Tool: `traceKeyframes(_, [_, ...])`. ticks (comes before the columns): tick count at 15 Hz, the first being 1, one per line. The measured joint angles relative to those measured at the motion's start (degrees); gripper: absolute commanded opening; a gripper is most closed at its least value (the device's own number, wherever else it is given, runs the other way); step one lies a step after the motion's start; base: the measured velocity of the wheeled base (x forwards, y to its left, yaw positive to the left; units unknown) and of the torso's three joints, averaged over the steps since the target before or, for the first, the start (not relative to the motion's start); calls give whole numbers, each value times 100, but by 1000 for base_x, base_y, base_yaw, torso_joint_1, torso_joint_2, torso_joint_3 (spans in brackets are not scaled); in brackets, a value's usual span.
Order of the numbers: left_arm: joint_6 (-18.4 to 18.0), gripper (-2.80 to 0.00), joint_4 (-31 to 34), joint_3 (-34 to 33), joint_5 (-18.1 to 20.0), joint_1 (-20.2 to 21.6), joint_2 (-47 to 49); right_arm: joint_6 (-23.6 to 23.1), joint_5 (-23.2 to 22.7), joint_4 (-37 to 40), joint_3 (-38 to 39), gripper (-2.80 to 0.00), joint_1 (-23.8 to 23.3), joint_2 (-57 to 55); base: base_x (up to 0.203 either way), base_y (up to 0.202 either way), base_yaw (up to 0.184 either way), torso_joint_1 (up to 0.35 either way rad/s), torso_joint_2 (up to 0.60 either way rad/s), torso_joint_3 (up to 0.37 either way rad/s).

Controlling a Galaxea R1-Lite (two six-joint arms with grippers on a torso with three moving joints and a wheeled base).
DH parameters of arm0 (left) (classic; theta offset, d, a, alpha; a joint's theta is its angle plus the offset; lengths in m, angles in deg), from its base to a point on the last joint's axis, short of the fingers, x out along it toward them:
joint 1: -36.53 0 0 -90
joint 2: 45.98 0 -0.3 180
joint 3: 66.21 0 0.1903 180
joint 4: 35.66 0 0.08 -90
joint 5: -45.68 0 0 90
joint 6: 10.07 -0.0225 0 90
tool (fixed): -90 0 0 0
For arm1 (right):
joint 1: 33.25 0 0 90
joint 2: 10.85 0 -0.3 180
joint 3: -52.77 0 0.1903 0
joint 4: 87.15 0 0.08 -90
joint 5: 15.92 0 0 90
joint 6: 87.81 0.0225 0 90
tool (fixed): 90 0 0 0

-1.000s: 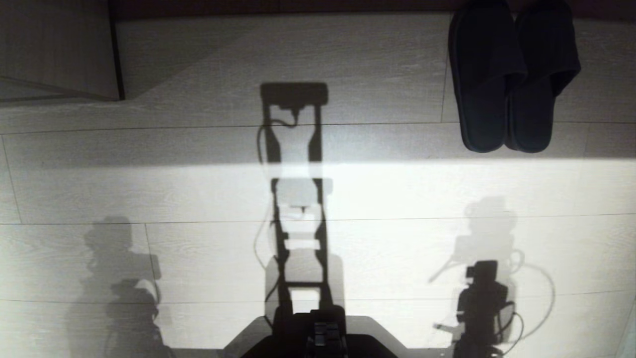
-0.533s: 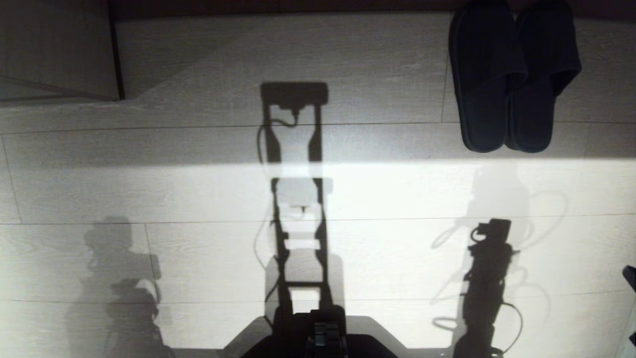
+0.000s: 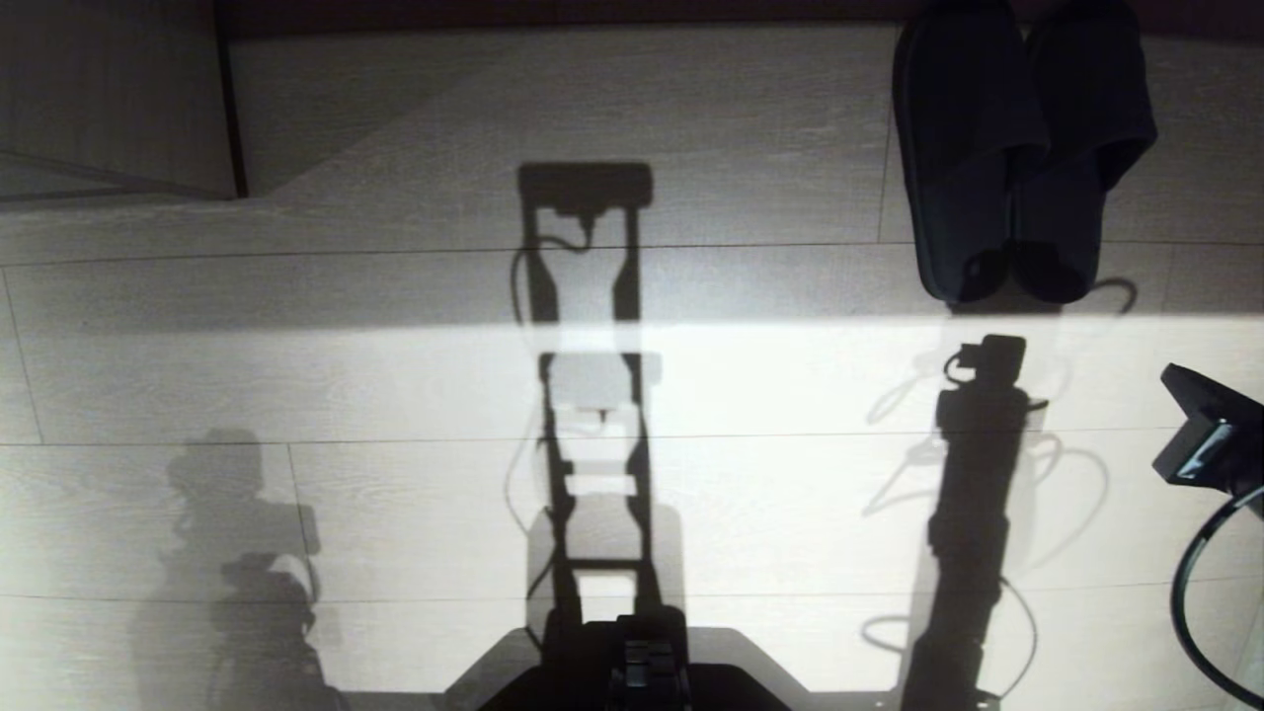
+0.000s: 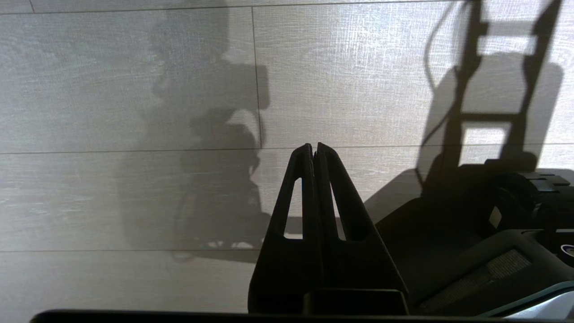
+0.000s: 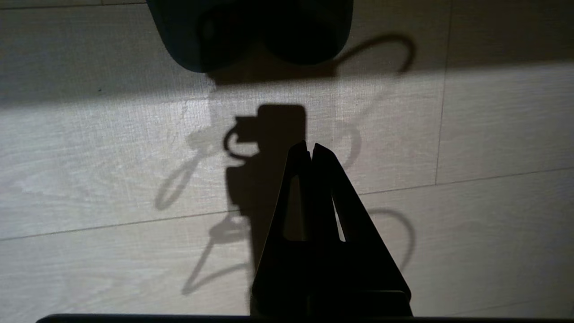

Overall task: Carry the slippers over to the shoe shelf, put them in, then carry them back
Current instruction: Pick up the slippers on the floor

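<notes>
Slippers [image 3: 1022, 158] lie side by side at one o'clock. Right gripper [image 5: 310, 148], fingers together, should spread them before reaching both heels; left gripper [image 4: 314, 148], also pressed together, idles

Left claw [image 4: 315, 150] closed, empty, above pale plank floor [image 4: 112, 112]; robot base [image 4: 471, 242] beside.

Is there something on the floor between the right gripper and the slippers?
Nothing visible. Between the shut right gripper and the slippers lies only bare floor with the arm's own shadow on it.
</notes>
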Motion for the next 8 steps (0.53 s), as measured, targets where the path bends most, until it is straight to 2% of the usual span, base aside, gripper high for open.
traceKeyframes(6, [-2,-280,-2,0,0,0,0,-6,-16,-44,-1037,-280,1,-1010,0,0,0,0,0,0])
traceKeyframes(7, [-1,-280,-2,0,1,0,0,-2,-16,-48,-1246,0,16,-1128,0,0,0,0,0,0])
traceKeyframes(8, [-1,-280,-2,0,0,0,0,8,-17,-81,-1423,0,26,-1227,0,0,0,0,0,0])
